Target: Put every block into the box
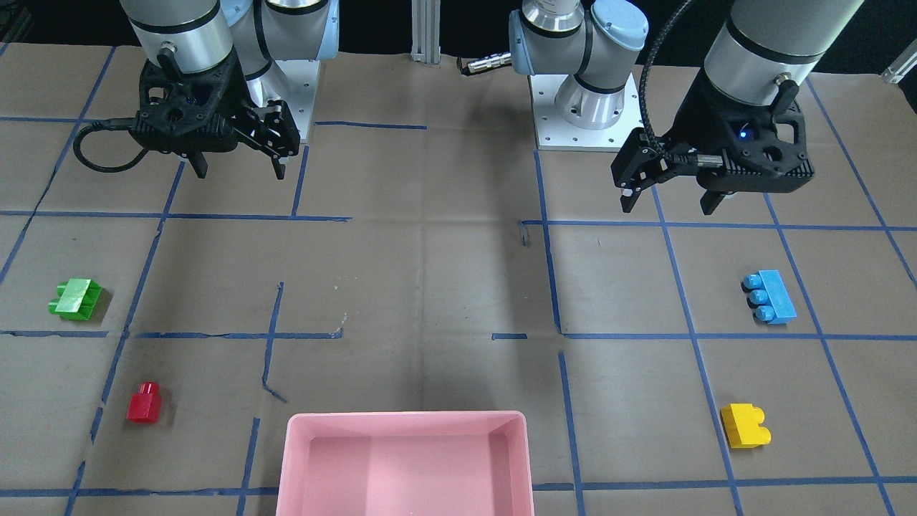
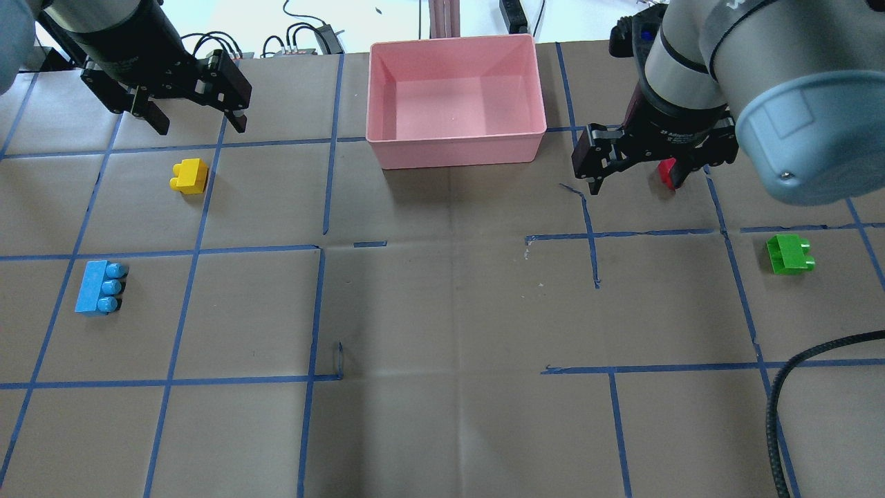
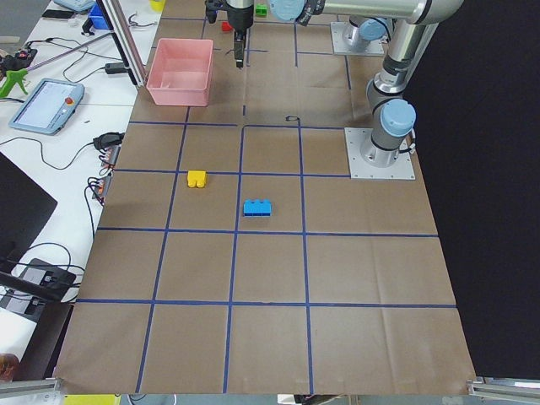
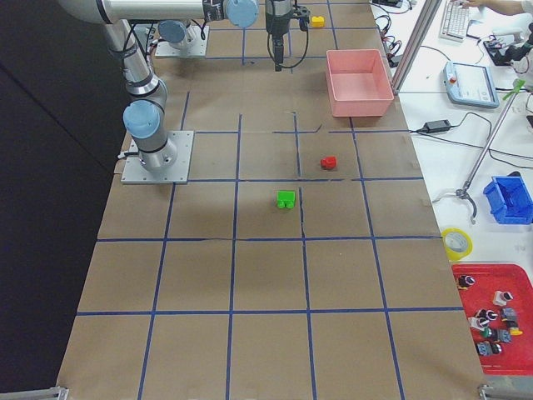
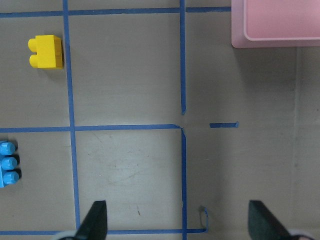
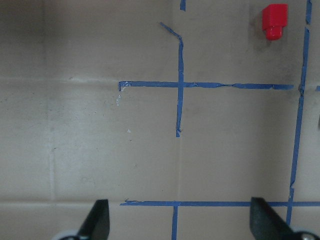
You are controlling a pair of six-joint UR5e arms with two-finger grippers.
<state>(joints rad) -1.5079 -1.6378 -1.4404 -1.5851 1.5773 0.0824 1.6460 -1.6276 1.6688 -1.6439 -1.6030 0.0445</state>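
The left gripper (image 1: 668,204) hangs above the table (image 2: 449,311) with its two fingers spread wide and nothing between them. In its wrist view the yellow block (image 5: 46,51) lies well ahead of the fingertips (image 5: 97,220) and off to their left. The light blue block (image 5: 8,171) sits nearer but farther out to the left, cut by the frame edge. A corner of the pink box (image 5: 275,25) shows ahead and to the right of that claw, well apart from it. The right gripper (image 1: 240,172) is likewise parted wide and empty, raised over the taped brown paper. From its wrist camera the red block (image 6: 275,20) rests on the table far ahead of the fingers, out beyond the right-hand one. In the overhead view this block is partly hidden behind one of that claw's fingers. The green block (image 2: 788,254) lies to the robot's right of the right claw and closer to the robot, apart from it. All four blocks rest on the table outside the box, touching neither claw.
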